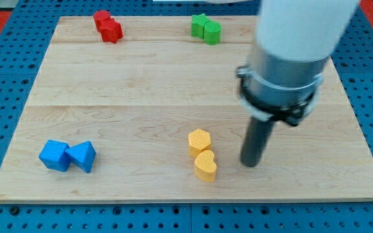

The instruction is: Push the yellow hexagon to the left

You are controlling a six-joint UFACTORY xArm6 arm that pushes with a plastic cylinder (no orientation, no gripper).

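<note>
The yellow hexagon (199, 141) lies on the wooden board (141, 97) at the view's lower middle. A yellow heart-shaped block (205, 166) touches it just below. My tip (250, 164) rests on the board to the right of both yellow blocks, about level with the heart, a clear gap apart from them. The rod rises into a grey and white arm (290, 58) that hides part of the board's upper right.
Two blue blocks (68, 156) sit side by side at the lower left. Two red blocks (107, 26) lie at the top left. Two green blocks (206, 28) lie at the top middle. A blue perforated table (5, 39) surrounds the board.
</note>
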